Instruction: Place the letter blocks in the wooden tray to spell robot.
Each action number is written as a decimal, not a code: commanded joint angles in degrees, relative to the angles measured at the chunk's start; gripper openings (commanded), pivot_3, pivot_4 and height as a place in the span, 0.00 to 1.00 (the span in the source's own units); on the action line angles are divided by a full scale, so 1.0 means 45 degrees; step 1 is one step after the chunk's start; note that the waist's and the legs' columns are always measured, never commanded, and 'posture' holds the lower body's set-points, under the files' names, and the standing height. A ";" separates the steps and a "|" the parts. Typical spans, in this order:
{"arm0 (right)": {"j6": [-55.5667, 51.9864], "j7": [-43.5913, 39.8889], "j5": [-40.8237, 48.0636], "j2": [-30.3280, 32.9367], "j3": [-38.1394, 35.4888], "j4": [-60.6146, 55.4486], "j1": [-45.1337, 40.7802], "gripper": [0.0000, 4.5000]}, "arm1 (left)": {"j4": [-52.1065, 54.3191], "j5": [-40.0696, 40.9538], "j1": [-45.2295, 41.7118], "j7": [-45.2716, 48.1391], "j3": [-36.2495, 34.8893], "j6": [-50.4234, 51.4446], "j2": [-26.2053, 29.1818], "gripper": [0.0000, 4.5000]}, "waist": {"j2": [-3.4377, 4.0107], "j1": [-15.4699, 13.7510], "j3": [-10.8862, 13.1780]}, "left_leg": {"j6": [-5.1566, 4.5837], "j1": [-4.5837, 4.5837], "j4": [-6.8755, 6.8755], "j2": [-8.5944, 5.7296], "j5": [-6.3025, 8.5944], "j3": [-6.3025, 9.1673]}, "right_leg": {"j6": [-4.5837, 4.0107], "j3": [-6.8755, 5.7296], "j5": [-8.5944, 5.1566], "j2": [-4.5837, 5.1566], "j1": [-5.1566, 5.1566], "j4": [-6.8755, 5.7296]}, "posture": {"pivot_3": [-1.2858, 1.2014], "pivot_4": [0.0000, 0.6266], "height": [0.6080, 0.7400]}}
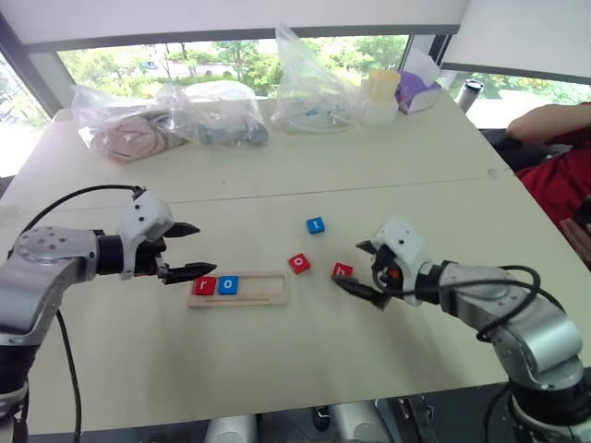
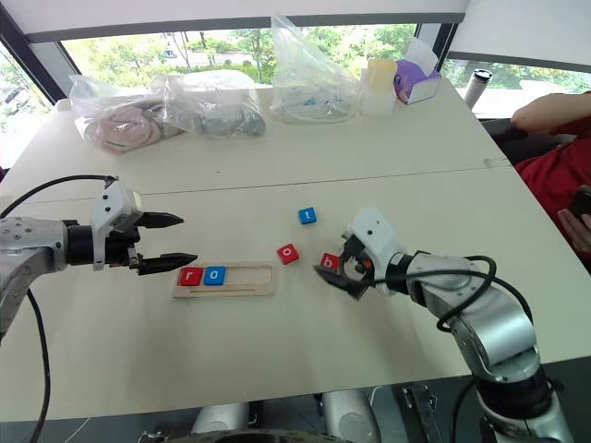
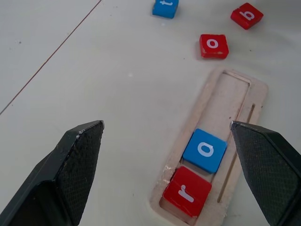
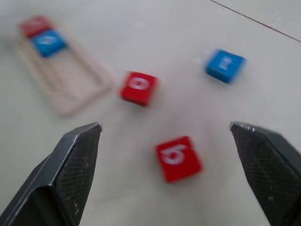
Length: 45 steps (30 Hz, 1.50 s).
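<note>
The wooden tray (image 1: 268,288) lies on the table with a red r block (image 1: 204,285) and a blue o block (image 1: 228,284) in its left end. A red o block (image 1: 299,264), a red b block (image 1: 343,270) and a blue t block (image 1: 316,224) lie loose to its right. My left gripper (image 1: 201,249) hovers open just left of the tray, empty. My right gripper (image 1: 355,268) is open and low beside the red b block (image 4: 178,157), which sits between and ahead of its fingers, not gripped.
Clear plastic bags (image 1: 171,120) with soft items, a larger bag (image 1: 309,92) and a purple tissue box (image 1: 420,88) line the far edge. A person's arm in a red sleeve (image 1: 554,180) rests at the right side. A seam (image 1: 369,189) crosses the tabletop.
</note>
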<state>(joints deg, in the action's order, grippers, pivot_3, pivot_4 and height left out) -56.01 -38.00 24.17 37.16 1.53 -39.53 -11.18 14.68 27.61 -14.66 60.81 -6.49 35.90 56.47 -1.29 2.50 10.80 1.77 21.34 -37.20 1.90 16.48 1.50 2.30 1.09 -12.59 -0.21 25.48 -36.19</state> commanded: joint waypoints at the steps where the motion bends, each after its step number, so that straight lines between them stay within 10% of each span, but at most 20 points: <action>1: 0.2605 -0.0947 -0.0766 0.0650 0.0392 0.0847 0.0546 1.00 | 0.0184 0.0093 -0.0149 0.0135 -0.0275 -0.0070 0.0174 1.00 | 0.0000 -0.0008 0.0000 | 0.0000 0.0000 -0.0007 0.0000 0.0000 -0.0001 | -0.0013 0.0002 -0.0007 0.0000 -0.0003 0.0000 | 0.52 0.24 1.00; 13: 0.8610 -0.2678 -0.2887 0.0556 0.1702 0.7090 -0.0610 1.00 | 0.1507 0.0769 0.1006 0.0662 -0.0626 0.0830 0.0979 1.00 | -0.0006 -0.0018 0.0001 | 0.0000 -0.0010 -0.0025 -0.0005 -0.0001 -0.0031 | -0.0021 0.0054 -0.0007 -0.0009 -0.0007 -0.0009 | 0.52 0.24 1.00; 21: 0.9658 -0.3795 -0.2734 0.0078 0.1888 0.8072 -0.0769 0.25 | 0.1864 0.0853 0.1734 0.0261 -0.1241 0.1033 0.1085 1.00 | -0.0006 -0.0011 0.0001 | 0.0000 -0.0010 -0.0027 -0.0005 -0.0001 -0.0030 | 0.0005 0.0059 0.0011 -0.0009 -0.0009 -0.0012 | 0.52 0.24 1.00; 32: 0.5738 -0.5311 -0.1599 -0.0144 0.3155 0.5819 -0.4053 0.25 | 0.1513 0.0846 0.4155 0.1849 -0.3270 0.0971 0.2534 1.00 | 0.0008 0.0000 0.0010 | 0.0001 -0.0032 -0.0030 0.0006 -0.0001 -0.0044 | -0.0034 0.0075 0.0005 -0.0023 0.0006 -0.0052 | 0.52 0.24 1.00; 36: 0.4767 -0.4212 -0.2832 -0.2883 0.5172 0.7952 -0.6706 0.25 | 0.1683 0.0291 0.5400 0.2344 -0.3814 0.0498 0.2814 1.00 | 0.0007 0.0143 0.0009 | 0.0002 -0.0040 -0.0027 0.0010 -0.0002 -0.0052 | -0.0073 0.0073 0.0017 -0.0024 0.0013 -0.0053 | 0.52 0.24 1.00; 45: 0.5339 -0.4369 -0.4395 -0.3420 0.7099 0.8174 -0.6755 0.25 | 0.2678 0.0438 0.6143 0.1480 -0.4226 0.0987 0.2030 1.00 | 0.0000 -0.0111 0.0004 | 0.0007 0.0016 -0.0030 0.0000 -0.0004 -0.0057 | -0.0084 0.0071 0.0039 0.0002 0.0038 -0.0033 | 0.52 0.24 1.00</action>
<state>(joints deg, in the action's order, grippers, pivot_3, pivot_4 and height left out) -33.38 -56.98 5.26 21.72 32.76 -0.71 -41.61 25.20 29.07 12.95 67.98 -22.57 39.82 65.76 -1.29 2.00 10.82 1.80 21.41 -37.33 1.90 16.46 1.24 1.96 1.41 -12.39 -0.19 25.64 -36.33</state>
